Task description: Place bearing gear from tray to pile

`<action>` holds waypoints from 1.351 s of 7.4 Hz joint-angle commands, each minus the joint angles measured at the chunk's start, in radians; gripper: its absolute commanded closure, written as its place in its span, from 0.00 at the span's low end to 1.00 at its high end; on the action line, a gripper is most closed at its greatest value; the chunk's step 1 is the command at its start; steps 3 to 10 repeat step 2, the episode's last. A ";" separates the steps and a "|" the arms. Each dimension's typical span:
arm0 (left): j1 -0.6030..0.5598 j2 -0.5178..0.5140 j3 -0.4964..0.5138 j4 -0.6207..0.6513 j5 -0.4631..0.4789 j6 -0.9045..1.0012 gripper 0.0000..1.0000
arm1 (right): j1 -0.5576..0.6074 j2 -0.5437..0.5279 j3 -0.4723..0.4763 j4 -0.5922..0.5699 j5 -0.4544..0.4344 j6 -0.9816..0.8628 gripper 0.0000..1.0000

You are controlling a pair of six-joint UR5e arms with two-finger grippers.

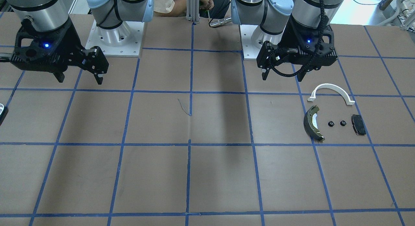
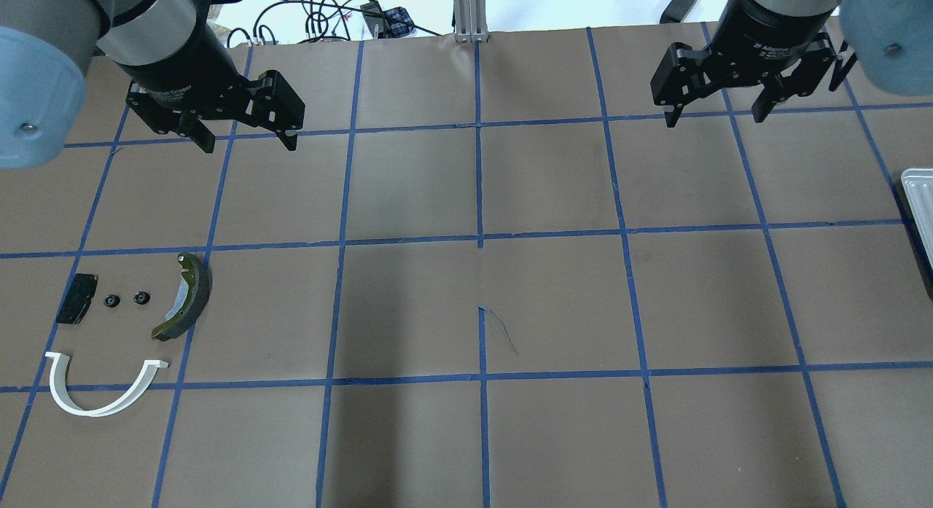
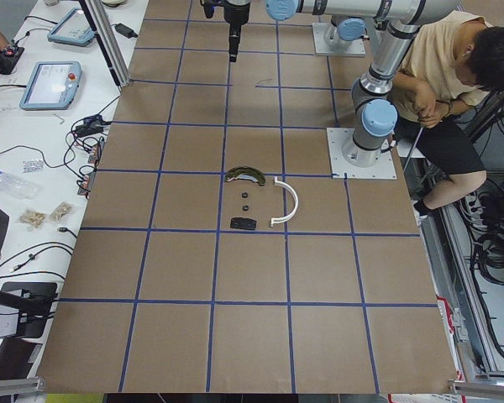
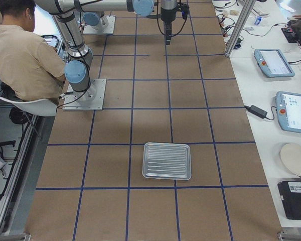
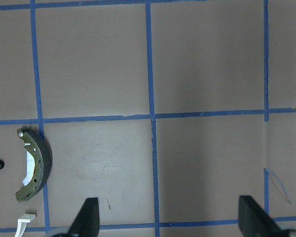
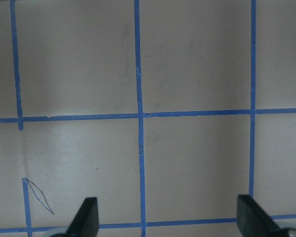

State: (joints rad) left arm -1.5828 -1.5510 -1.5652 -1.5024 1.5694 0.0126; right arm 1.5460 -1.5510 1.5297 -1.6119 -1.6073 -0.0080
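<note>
My left gripper [image 2: 249,145] at 10 o'clock and right gripper [image 2: 713,119] at 2 hang spread apart, empty. Two small gears [image 2: 111,300] lie on the counter [image 2: 554,304] at 9, between brake shoe [image 2: 191,293] and pad [image 2: 76,307]. The tray [image 4: 166,160] looks bare; reaching there, I risk clamping nothing.

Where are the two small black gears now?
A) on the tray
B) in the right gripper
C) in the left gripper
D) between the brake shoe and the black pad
D: both gears lie between the brake shoe and the black pad.
</note>
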 commanded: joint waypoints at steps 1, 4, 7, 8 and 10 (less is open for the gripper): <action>0.000 0.011 -0.012 -0.002 0.003 0.001 0.00 | 0.000 0.000 0.006 0.000 0.003 -0.001 0.00; 0.001 0.015 -0.013 -0.002 0.003 0.004 0.00 | -0.001 0.000 0.007 0.000 0.003 -0.001 0.00; 0.001 0.015 -0.013 -0.002 0.003 0.004 0.00 | -0.001 0.000 0.007 0.000 0.003 -0.001 0.00; 0.001 0.015 -0.013 -0.002 0.003 0.004 0.00 | -0.001 0.000 0.007 0.000 0.003 -0.001 0.00; 0.001 0.015 -0.013 -0.002 0.003 0.004 0.00 | -0.001 0.000 0.007 0.000 0.003 -0.001 0.00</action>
